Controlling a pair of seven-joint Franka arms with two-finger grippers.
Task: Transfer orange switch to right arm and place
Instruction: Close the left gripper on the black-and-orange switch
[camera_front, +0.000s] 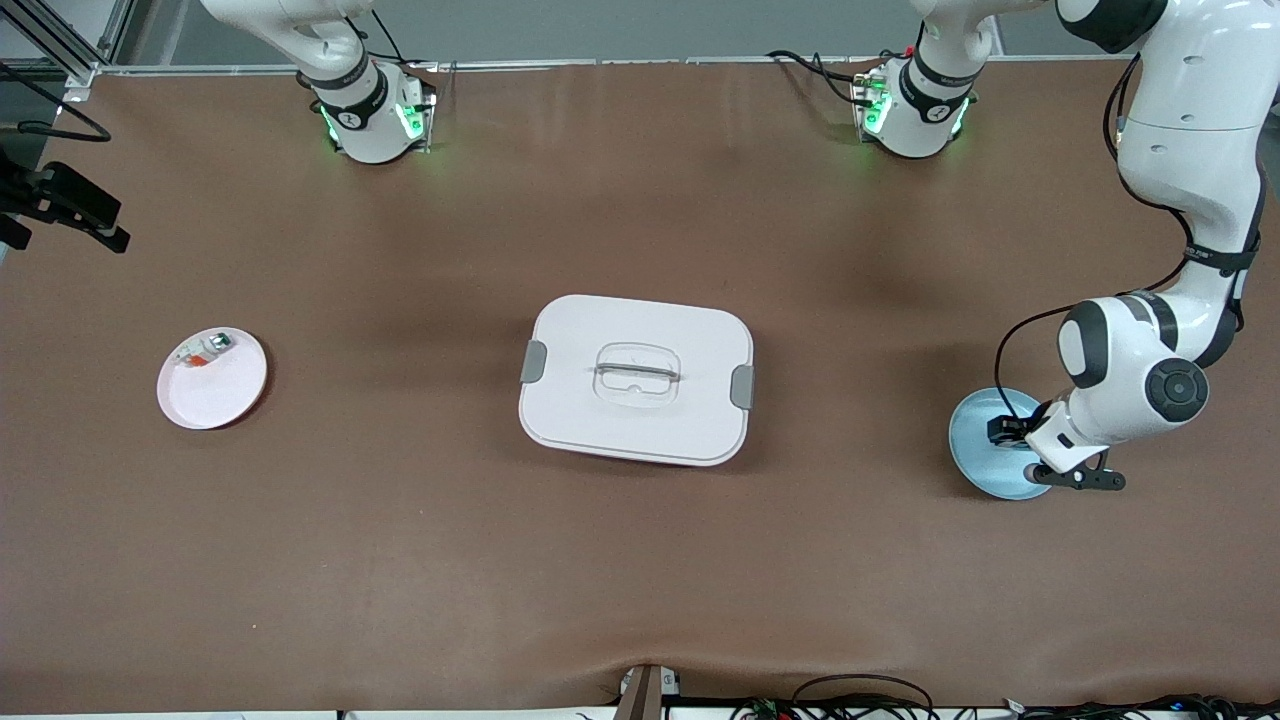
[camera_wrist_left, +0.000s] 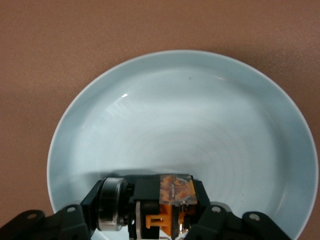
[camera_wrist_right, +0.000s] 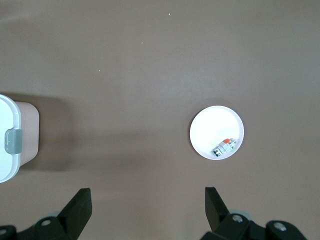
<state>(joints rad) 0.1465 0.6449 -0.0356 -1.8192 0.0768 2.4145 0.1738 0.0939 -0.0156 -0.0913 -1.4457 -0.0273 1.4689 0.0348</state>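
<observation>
The orange switch (camera_wrist_left: 167, 202), a small black box with an orange face and a silvery round end, sits low in the pale blue plate (camera_wrist_left: 185, 125) at the left arm's end of the table. My left gripper (camera_wrist_left: 150, 216) is shut on it, a finger (camera_wrist_left: 220, 220) on each side. From the front, that gripper (camera_front: 1012, 432) is down over the blue plate (camera_front: 975, 455), and the switch (camera_front: 1001, 429) shows as a dark speck. My right gripper (camera_wrist_right: 147, 200) hangs open and high over bare table, holding nothing.
A white lidded box (camera_front: 637, 378) with grey clips stands mid-table. A white plate (camera_front: 212, 378) toward the right arm's end holds a small white-and-orange piece (camera_front: 203, 352). In the right wrist view, the white plate (camera_wrist_right: 216, 132) and the box's edge (camera_wrist_right: 7, 140) both show.
</observation>
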